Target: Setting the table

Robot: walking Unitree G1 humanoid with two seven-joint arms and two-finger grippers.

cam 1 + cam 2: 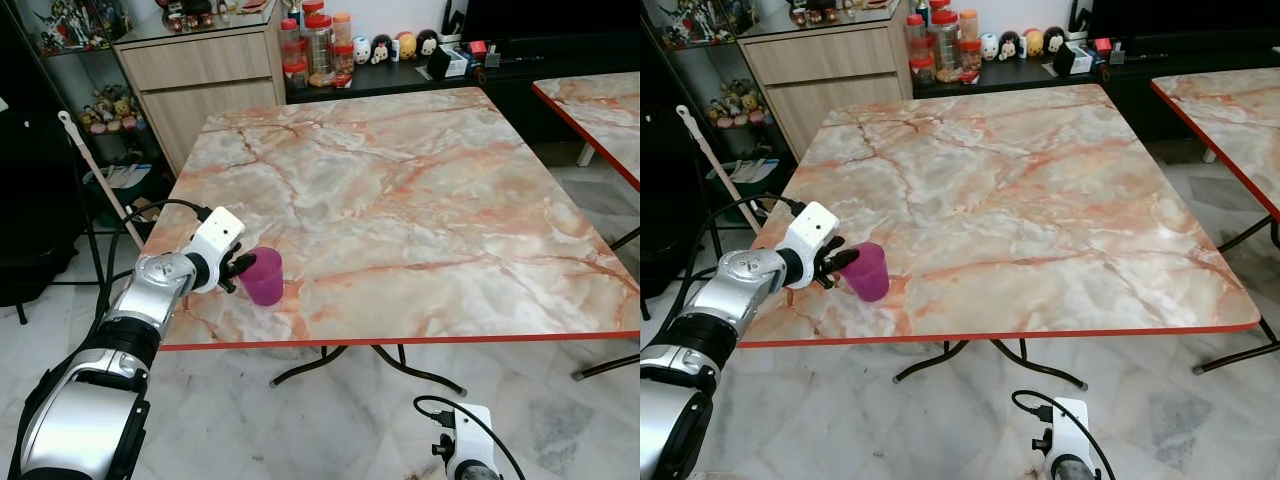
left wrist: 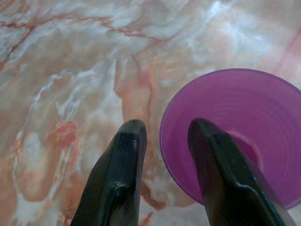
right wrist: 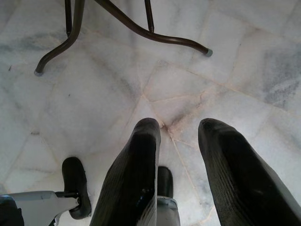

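Purple cup (image 1: 264,277) upright, mouth up

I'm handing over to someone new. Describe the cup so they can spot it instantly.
Find the big orange-veined marble table with the red edge. Go to its near left corner, where the left gripper reaches in from the side. The purple cup stands upright there with one black finger inside its rim and one outside; it is the only thing on that tabletop.
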